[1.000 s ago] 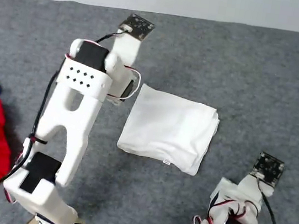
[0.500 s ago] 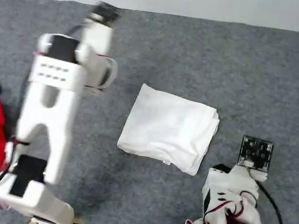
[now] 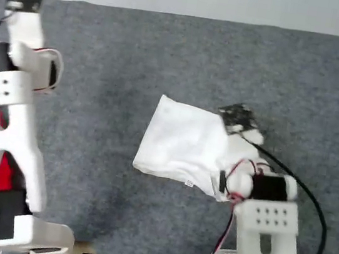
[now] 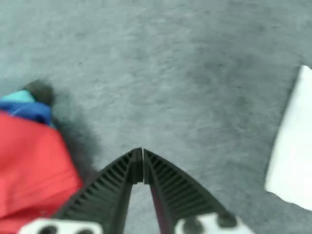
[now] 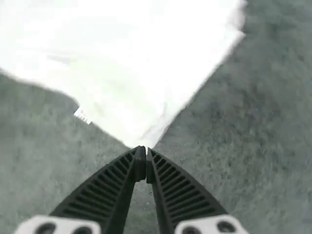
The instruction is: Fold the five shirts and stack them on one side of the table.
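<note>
Your white shirt (image 3: 180,142) lies folded in the middle of the table (image 3: 229,59). Your right gripper (image 5: 142,156) is at one corner of it, fingers pressed together. You cannot tell if they pinch any cloth. Your left gripper (image 4: 141,158) hangs over bare table, fingers pressed together too, holding nothing. It is between the white shirt and a red shirt (image 4: 29,165), which lies in a heap on the left side. A blue thing (image 4: 24,103) touches the heap.
</note>
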